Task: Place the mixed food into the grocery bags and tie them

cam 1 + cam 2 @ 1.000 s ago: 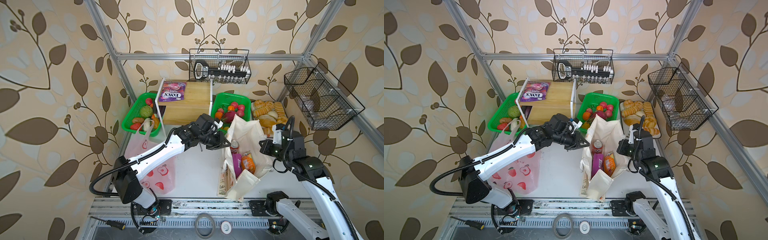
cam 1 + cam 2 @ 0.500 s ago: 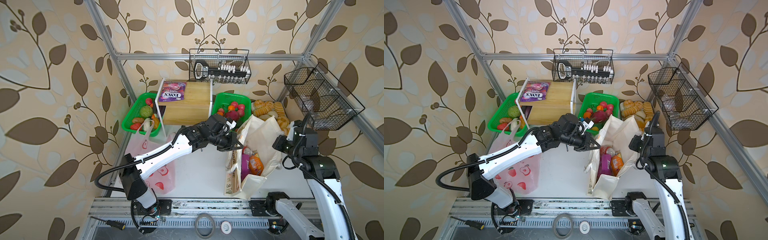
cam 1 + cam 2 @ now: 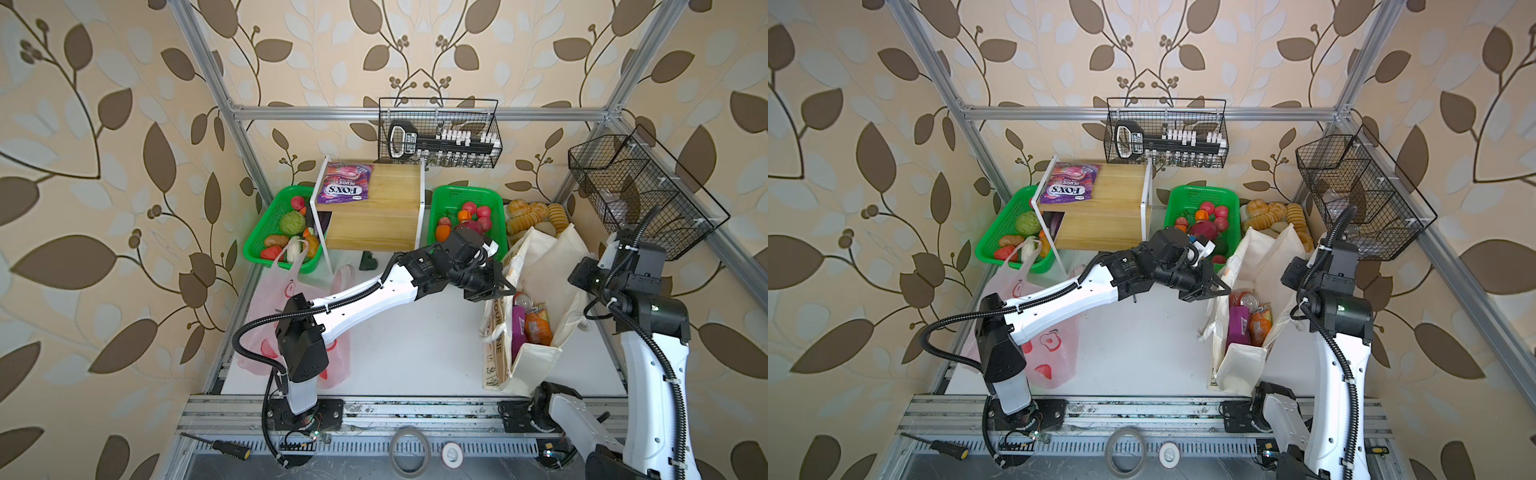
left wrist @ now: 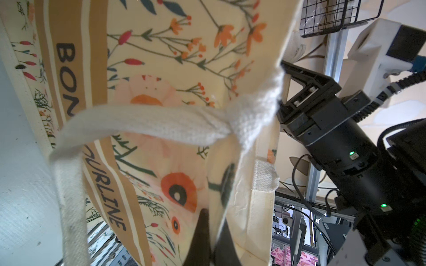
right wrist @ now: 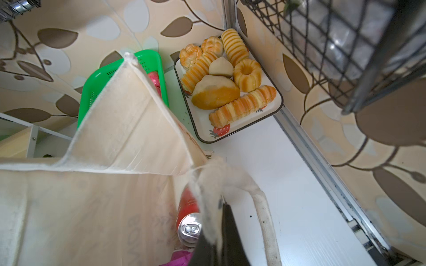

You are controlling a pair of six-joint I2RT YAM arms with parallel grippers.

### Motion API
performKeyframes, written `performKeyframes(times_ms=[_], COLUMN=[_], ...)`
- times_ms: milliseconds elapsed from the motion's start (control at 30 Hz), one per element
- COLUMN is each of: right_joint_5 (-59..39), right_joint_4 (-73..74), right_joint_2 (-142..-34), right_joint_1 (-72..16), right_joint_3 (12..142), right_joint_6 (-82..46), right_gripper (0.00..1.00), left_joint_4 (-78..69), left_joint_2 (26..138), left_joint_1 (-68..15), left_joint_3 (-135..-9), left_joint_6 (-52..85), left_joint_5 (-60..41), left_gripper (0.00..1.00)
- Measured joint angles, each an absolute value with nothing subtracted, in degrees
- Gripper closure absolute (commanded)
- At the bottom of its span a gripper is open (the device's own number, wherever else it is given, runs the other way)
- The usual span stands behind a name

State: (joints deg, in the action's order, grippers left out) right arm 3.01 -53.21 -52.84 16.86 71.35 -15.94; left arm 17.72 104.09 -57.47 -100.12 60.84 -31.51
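Both top views look down from high in front; wrist cameras sit close against the tote [image 3: 544, 270], which all share.

Two bags are being counted on the counter [image 3: 415, 345]: one pink plastic bag [image 3: 266, 303] and one canvas tote [image 3: 544, 270]. Three items are being shown inside the tote: one red can [image 3: 524, 300], one magenta packet [image 3: 518, 324] and one orange packet [image 3: 537, 328]. Two green baskets are being counted, a left green basket [image 3: 264, 226] and a right green basket [image 3: 465, 196]. Two wire baskets are also being counted, a back wire basket [image 3: 440, 129] and a side wire basket [image 3: 623, 187]. Eight bread rolls [image 5: 214, 92] are being carried on one tray [image 5: 205, 129]. One purple FOX'S packet [image 3: 345, 187] is being borne by one wooden shelf [image 3: 374, 212].
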Motion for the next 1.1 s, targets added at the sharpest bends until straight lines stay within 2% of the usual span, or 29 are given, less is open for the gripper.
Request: performKeyframes(times_ms=[733,867,1033,1100], right_joint_5=[-0.3,-0.9,-3.9,-5.1], right_joint_4=[-47.2,-47.2,-43.4,-42.5], right_joint_2=[-61.3,-62.4,-60.7,-59.2], right_joint_1=[26.7,26.7,26.7,26.7], right_joint_3=[76.0,76.2,75.4,74.8], right_joint_6=[-8.1,-7.1,-6.3,-6.8], right_gripper=[0.99,0.87,0.59,0.52], left_joint_4=[13.4,12.5,12.0,11.3], left_joint_2=[121.3,122.3,122.4,122.4], left_joint_1=[-59.0,-58.9,-59.0,-59.0], left_joint_3=[-120.0,-120.3,-119.4,-118.7], left_joint_6=[71.2,72.6,72.7,72.6], left_joint_5=[-32.3,-32.3,-32.3,-32.3], left_gripper=[1.00,1.00,1.00,1.00])
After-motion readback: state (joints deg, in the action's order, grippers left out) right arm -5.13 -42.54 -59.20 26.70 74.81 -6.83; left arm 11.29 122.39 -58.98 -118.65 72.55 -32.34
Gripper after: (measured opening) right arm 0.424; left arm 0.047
